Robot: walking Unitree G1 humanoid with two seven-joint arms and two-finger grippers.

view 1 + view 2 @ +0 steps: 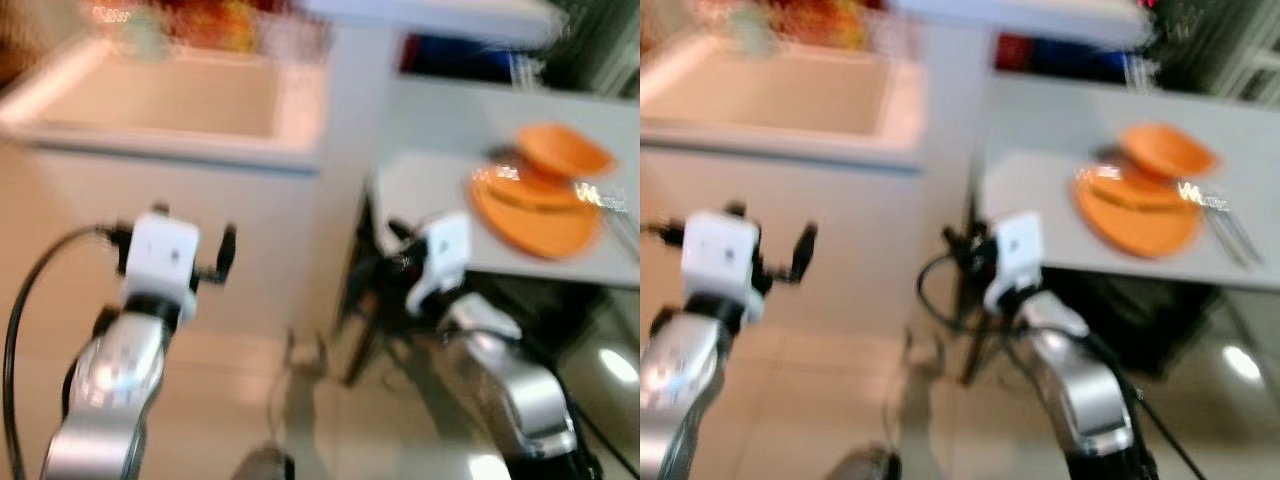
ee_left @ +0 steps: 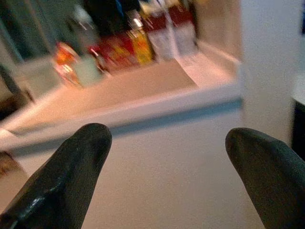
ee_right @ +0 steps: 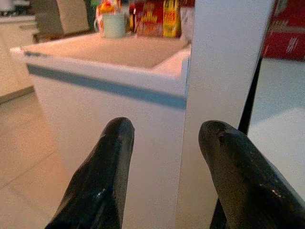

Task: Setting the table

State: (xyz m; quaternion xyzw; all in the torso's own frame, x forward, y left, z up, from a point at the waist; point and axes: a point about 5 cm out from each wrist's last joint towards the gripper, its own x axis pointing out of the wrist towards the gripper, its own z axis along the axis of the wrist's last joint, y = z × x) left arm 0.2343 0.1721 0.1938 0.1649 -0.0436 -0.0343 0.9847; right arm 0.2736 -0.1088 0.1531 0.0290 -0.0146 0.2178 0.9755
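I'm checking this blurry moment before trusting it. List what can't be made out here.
- Cutlery beside the orange plates: head views, motion blur; type and count unclear.
- Packages at the counter's back: left wrist view, too blurred to read.
- Under the table: dark shadow, contents unclear.
- Left gripper and right gripper: open, holding nothing.

I see an orange plate (image 1: 535,215) lying flat near the grey desk's (image 1: 420,180) front edge, with an orange bowl (image 1: 562,150) tilted on its far rim. Blurred metal cutlery (image 1: 612,212) lies just beside them.
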